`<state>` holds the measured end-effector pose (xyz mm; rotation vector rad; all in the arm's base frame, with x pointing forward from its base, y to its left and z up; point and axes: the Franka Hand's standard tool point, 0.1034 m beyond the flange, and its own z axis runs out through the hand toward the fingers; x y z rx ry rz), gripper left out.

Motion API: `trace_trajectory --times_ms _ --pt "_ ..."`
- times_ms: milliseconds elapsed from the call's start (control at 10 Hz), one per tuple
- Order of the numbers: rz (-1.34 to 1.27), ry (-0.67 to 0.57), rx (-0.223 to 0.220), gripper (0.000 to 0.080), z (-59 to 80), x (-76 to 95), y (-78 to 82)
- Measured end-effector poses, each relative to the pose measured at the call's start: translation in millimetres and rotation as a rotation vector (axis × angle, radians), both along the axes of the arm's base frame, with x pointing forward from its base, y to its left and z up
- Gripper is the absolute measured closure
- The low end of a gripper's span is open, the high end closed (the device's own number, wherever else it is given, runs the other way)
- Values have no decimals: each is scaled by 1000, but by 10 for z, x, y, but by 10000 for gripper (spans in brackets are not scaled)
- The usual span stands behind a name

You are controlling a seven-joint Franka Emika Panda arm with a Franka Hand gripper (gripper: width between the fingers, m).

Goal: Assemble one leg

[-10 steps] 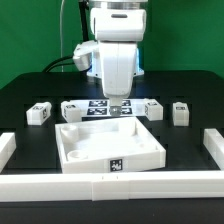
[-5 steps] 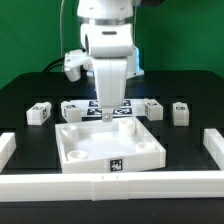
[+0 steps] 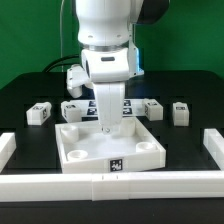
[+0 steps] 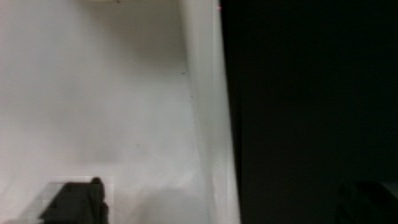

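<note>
No legs (image 3: 38, 113) fitted yet: 4 lie loose on counter (image 3: 20, 95) beside panel (image 3: 85, 147). Hand (image 3: 107, 127) low over panel, fingers apart, empty.

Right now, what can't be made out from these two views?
1. Exterior view: whether the hand touches the white panel; too small to tell.
2. Exterior view: the marker on the leg at that view's far left is too small to read.
3. Wrist view: blurred; which white surface fills its left half is unclear, and the fingers are cut off by the frame edge.
</note>
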<state>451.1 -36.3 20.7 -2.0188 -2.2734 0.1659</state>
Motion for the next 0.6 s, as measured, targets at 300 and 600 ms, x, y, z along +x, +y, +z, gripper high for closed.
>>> trace_trajectory --times_ms 300,600 --pt "4 0 0 150 -31 48 6" --pt "-14 8 1 239 -90 47 3"
